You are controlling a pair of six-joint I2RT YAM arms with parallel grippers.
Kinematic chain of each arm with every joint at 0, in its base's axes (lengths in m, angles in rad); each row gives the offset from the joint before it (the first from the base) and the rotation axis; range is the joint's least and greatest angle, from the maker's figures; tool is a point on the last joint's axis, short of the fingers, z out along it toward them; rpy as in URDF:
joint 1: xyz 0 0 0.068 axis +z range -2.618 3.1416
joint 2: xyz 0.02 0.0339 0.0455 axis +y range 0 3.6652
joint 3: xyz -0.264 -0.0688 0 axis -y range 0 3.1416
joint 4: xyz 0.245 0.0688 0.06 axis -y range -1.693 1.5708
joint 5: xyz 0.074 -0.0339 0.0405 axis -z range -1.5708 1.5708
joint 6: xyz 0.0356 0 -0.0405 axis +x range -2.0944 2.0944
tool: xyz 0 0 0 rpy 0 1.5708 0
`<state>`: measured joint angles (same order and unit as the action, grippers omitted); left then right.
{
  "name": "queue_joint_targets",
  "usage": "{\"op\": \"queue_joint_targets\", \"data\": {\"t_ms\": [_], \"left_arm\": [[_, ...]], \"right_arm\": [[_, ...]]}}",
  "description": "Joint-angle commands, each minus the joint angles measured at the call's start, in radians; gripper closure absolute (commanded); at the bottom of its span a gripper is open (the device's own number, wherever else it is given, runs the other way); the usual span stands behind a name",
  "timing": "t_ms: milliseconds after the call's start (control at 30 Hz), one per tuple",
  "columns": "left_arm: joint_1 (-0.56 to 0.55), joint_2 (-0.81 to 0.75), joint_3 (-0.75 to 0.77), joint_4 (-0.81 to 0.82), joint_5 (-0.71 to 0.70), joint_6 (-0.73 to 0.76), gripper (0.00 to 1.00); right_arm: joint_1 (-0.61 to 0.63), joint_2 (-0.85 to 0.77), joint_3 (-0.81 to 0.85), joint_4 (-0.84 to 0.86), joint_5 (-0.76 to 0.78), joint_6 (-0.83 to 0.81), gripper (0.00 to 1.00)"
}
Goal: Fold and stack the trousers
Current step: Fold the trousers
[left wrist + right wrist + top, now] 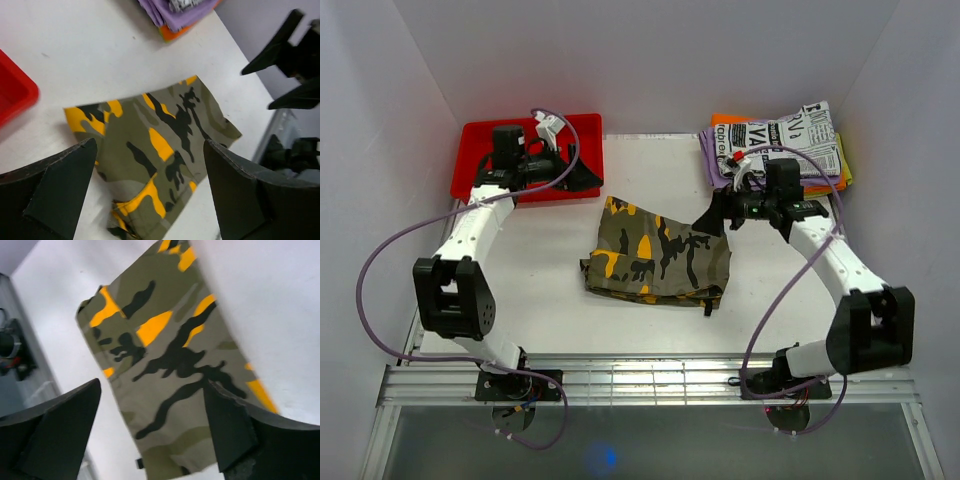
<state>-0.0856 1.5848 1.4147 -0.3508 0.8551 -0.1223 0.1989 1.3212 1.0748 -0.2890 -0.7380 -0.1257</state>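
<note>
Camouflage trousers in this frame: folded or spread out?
Folded. The trousers lie as one compact, roughly rectangular bundle on the table, layered edges showing at the near side, no separate legs laid out.

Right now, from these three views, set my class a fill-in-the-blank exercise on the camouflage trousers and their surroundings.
The olive, black and orange camouflage cloth trousers lie at the ____ of the white table.
The plastic tray at the far left is ____.
The white newspaper-print folded garment lies on ____ of the purple and orange folded garments.
The left end effector and right end effector are both ____, holding nothing.
Missing words: centre; red; top; open.
</note>
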Motion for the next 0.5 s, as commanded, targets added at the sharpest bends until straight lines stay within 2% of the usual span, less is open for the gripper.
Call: {"op": "queue_joint_targets", "data": {"t_ms": [0,33,133,200,367,467], "left_arm": [[-0.019,0.049,-0.046,-0.070,0.174,-0.118,0.02],[-0.026,0.053,-0.066,-0.070,0.173,-0.141,0.02],[-0.055,0.072,-0.158,-0.071,0.216,-0.201,0.16],[-0.074,0.095,-0.220,-0.073,0.236,-0.227,0.26],[-0.106,0.158,-0.290,-0.076,0.214,-0.272,0.36],[-0.106,0.204,-0.322,-0.089,0.205,-0.267,0.48]], "right_arm": [[0.011,0.134,-0.036,0.005,-0.245,0.282,0.16],[0.013,0.157,-0.059,0.029,-0.268,0.320,0.22],[0.019,0.145,-0.196,0.119,-0.313,0.428,0.31],[0.020,0.150,-0.263,0.100,-0.331,0.448,0.33],[0.020,0.168,-0.409,0.123,-0.317,0.454,0.37],[0.020,0.184,-0.495,0.146,-0.304,0.466,0.41]]}}
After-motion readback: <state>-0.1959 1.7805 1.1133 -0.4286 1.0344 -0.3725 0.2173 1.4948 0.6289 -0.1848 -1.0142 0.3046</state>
